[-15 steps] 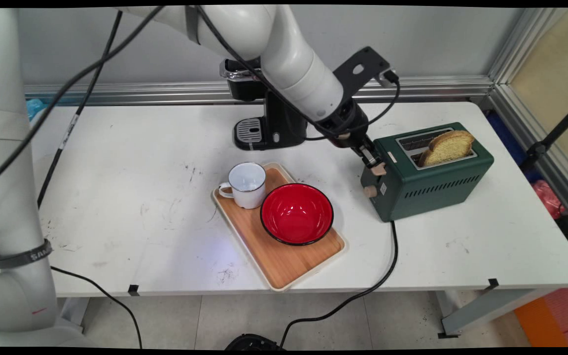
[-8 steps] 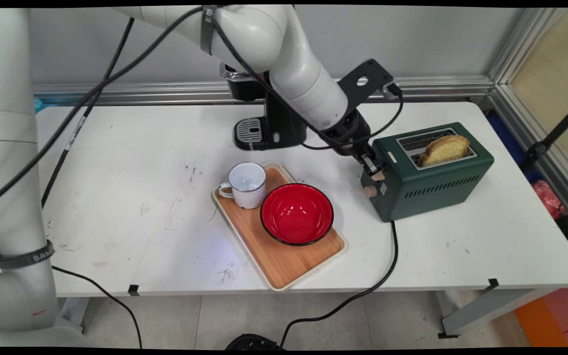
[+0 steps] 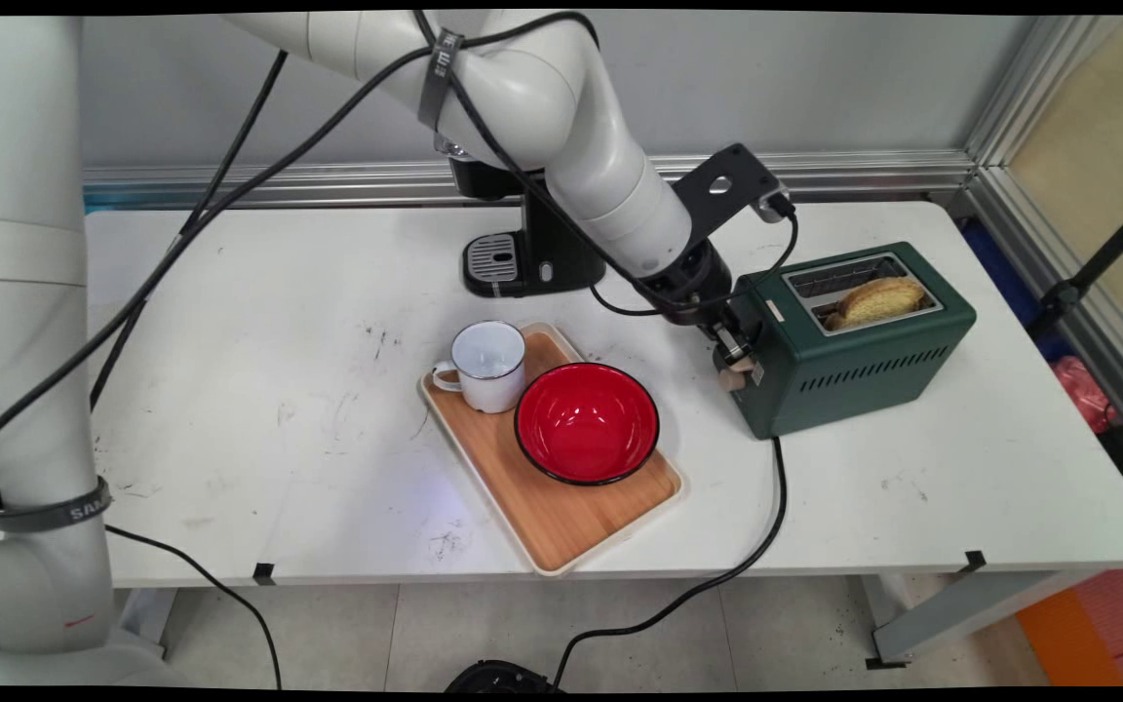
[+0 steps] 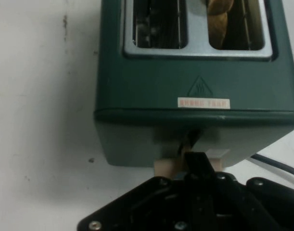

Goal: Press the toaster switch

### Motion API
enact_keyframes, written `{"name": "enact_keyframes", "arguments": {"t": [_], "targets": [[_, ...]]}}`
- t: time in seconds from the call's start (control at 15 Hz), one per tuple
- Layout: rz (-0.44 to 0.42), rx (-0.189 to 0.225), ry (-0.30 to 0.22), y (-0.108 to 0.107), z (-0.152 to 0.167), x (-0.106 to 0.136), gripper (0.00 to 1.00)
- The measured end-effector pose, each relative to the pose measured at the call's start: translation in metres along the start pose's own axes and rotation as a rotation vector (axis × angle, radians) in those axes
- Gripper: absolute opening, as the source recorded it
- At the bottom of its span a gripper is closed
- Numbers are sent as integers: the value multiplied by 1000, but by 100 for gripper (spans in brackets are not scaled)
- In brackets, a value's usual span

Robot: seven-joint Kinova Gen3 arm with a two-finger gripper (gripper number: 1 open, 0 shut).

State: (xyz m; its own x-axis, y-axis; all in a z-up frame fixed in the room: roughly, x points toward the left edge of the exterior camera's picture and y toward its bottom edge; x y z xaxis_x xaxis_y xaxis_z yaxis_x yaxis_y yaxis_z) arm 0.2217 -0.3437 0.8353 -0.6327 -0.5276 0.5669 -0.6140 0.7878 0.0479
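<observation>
— Claw point(image 3: 739, 353) and toaster: how are they placed?

— Its fingers are seen pressed together, their tips set on the pale lever point(image 4: 172, 166) at the near end face of the green toaster point(image 3: 854, 341). In the hand view the fingers point(image 4: 198, 166) are shown drawn into a single black tip resting on top of that lever, with the toaster's end wall directly behind it. A round pale knob point(image 3: 729, 378) is found just below the claw.

— And the bread?

— A slice of toast point(image 3: 878, 299) is seen sunk low in the slot nearer the camera, with only its top crust showing above the metal rim. The other slot is seen empty.

— What differs from a second ago?

— The lever has been carried lower down the end face, the claw with it, and the toast, which stood tall out of the slot, has dropped into it.

— The surroundings?

— On the white worktop point(image 3: 259, 390), left of the toaster, a wooden tray point(image 3: 561, 517) is laid with a red bowl point(image 3: 587, 422) and a white mug point(image 3: 485, 366). A black coffee machine point(image 3: 522, 249) is partly hidden behind the arm.
</observation>
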Motion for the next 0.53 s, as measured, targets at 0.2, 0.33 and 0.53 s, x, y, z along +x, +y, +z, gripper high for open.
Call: {"name": "enact_keyframes", "arguments": {"t": [0.2, 0.33, 0.53], "targets": [[1, 4, -11, 0, 4, -3, 0], [2, 6, -17, 0, 6, -5, 0], [3, 8, -24, 0, 8, -7, 0]]}}
